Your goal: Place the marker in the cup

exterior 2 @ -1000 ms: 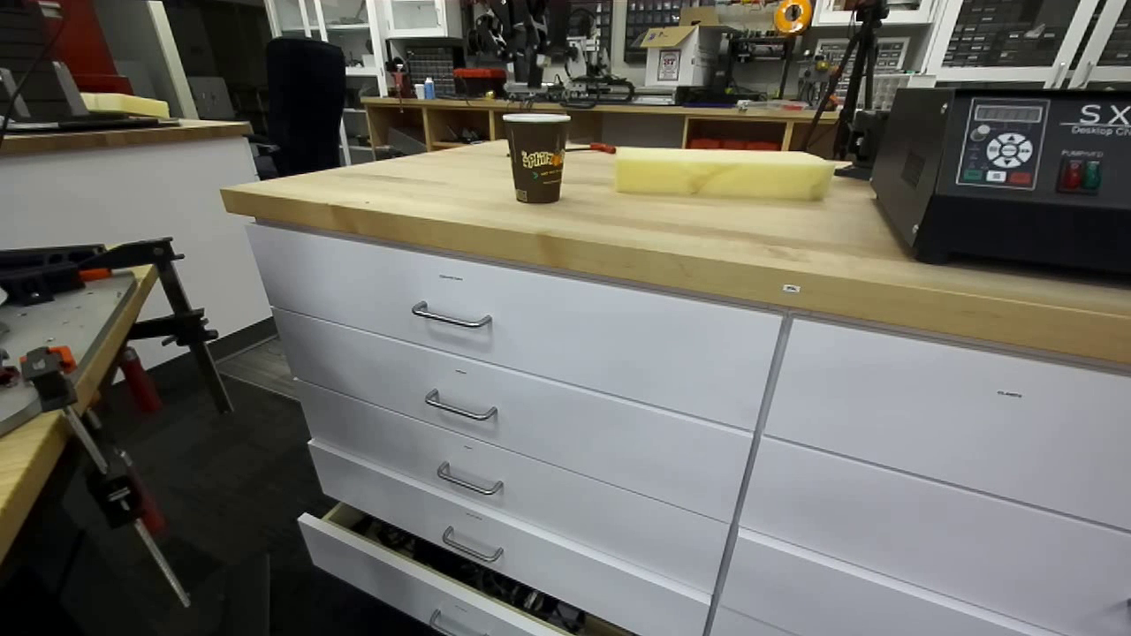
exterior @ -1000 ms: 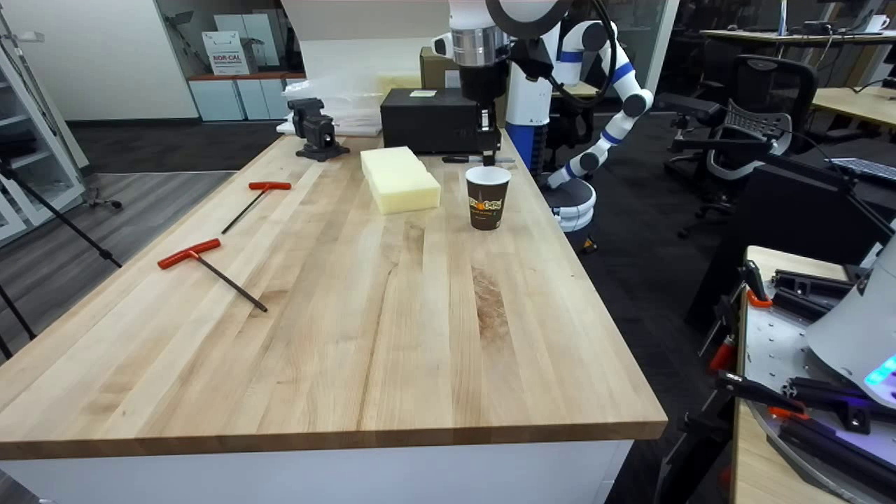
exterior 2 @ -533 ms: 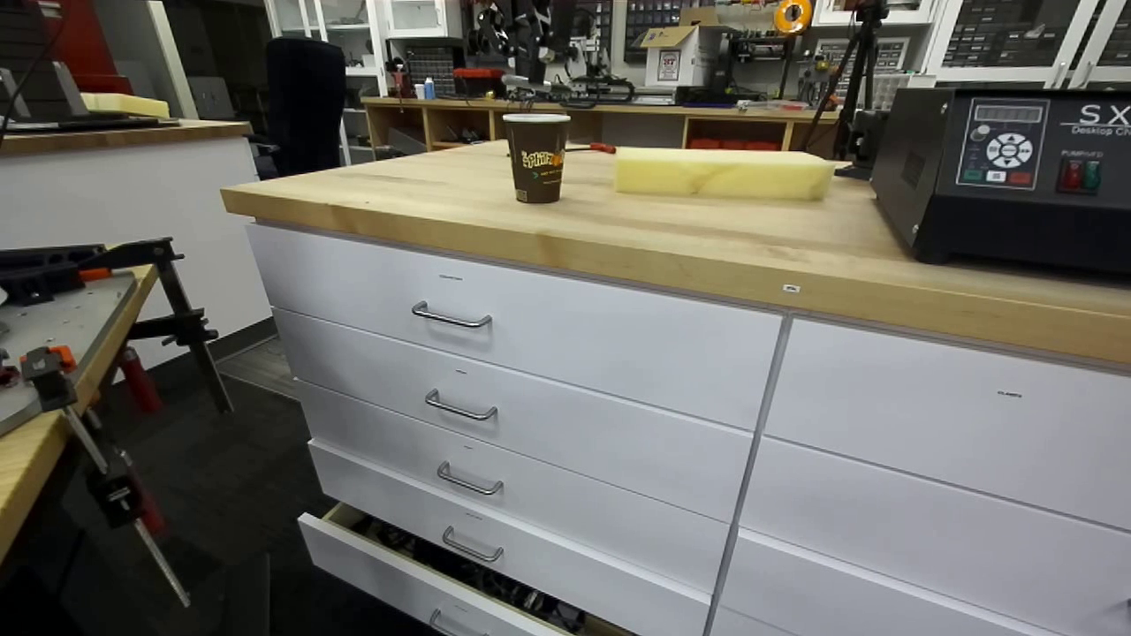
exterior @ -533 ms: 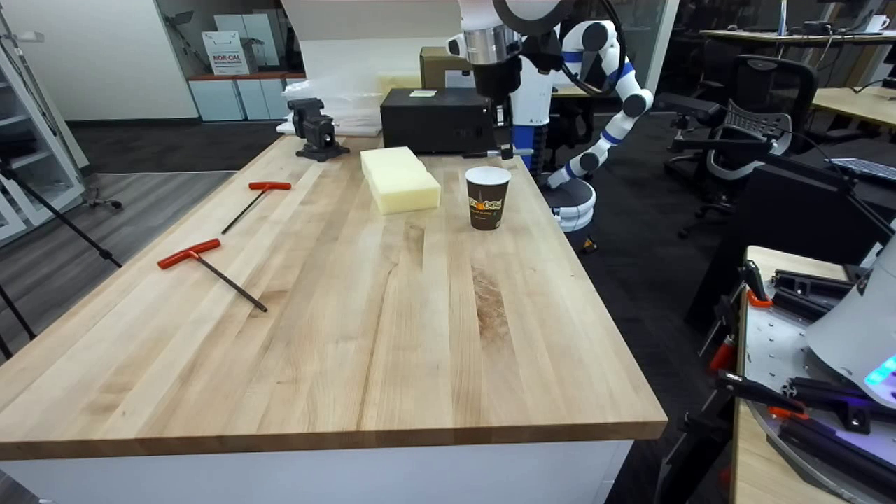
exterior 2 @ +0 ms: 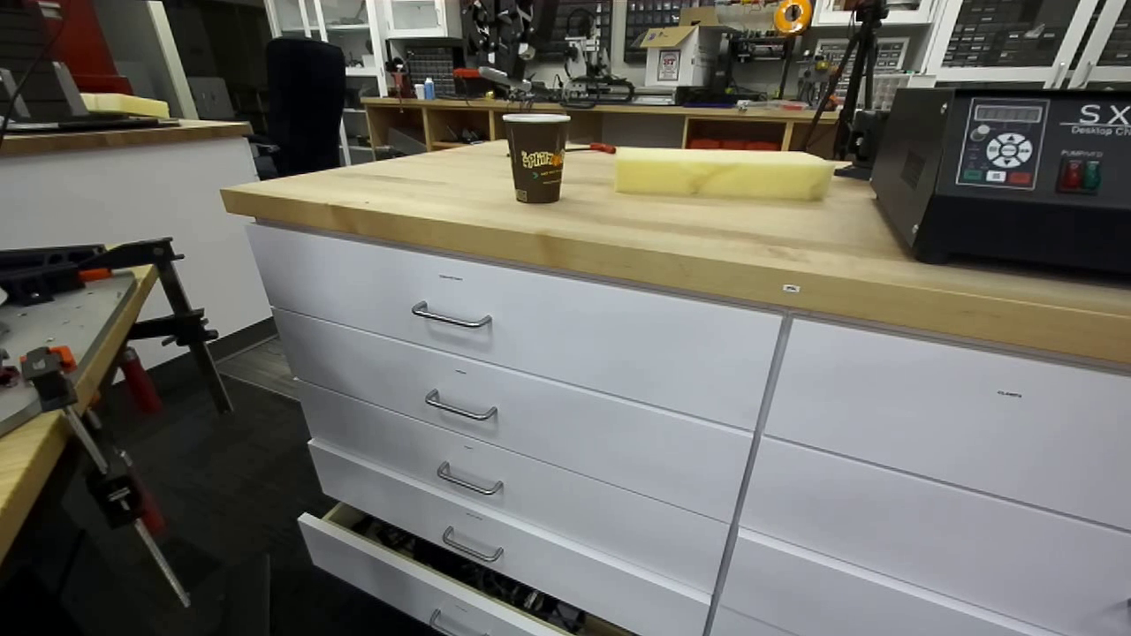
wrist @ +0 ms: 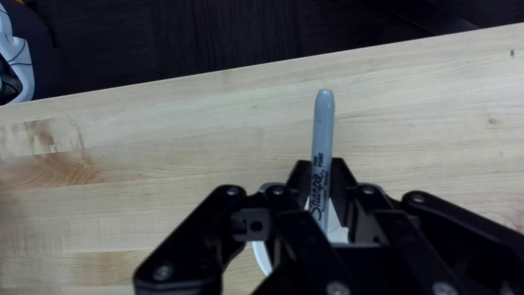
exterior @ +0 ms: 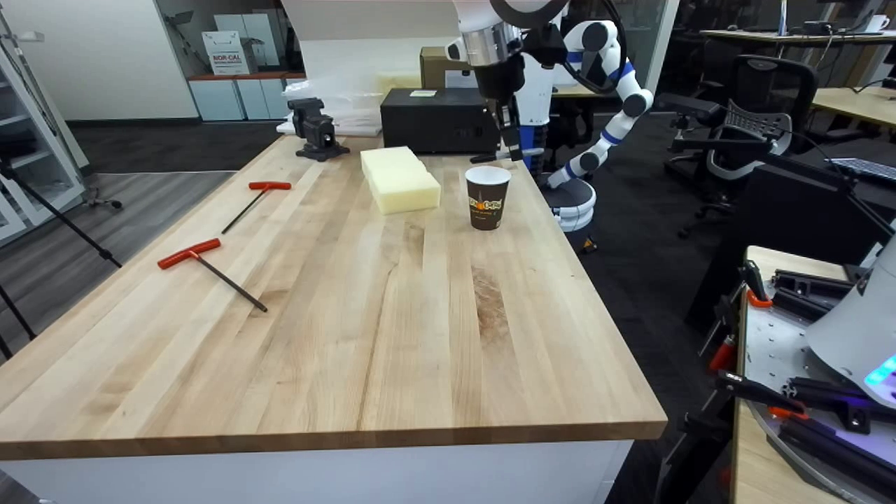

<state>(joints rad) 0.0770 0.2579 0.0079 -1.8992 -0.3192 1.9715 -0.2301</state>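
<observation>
Tabletop [exterior: 364, 350]: pale wood in joined strips, brown grain patches, thick square edge.

White drawers [exterior 2: 565, 305]: flat-fronted, beneath it; a low one pulled partway out.

T-handled tool [exterior: 222, 276]: red grip, thin dark shaft; lies flat, left part of the tabletop in an exterior view.

Second tool [exterior: 269, 186]: same pattern; lies behind the nearer one, apart from it.

Cup [exterior: 486, 203]: dark brown, tapered, smooth, pale rim, yellow printed lettering; stands upright near the tabletop's edge. In an exterior view it blocks sight of part of a tool's shaft.

Marker [wrist: 323, 123]: slim, smooth, grey, rounded tip, black "Sharpie" lettering, opposite end dark; held sideways, slightly tilted, raised off the tabletop, higher than the cup's rim in an exterior view. Whether straight over the cup, cannot tell.

Claw [wrist: 320, 180]: black, jointed; pinching the marker partway along its length; covers much of the cup in the wrist view.

Block [exterior: 402, 183]: pale yellow, rectangular, spongy-looking; beside the cup, a gap between.

Vise [exterior: 318, 129]: dark, chunky; toward the far end of the tabletop.

Black box [exterior: 437, 126]: hard-sided, squared, button panel showing in an exterior view; behind the block.

Background arm [exterior: 615, 129]: white, blue-banded; beyond the tabletop.

Office chair [exterior: 773, 87]: black; farther off.
</observation>
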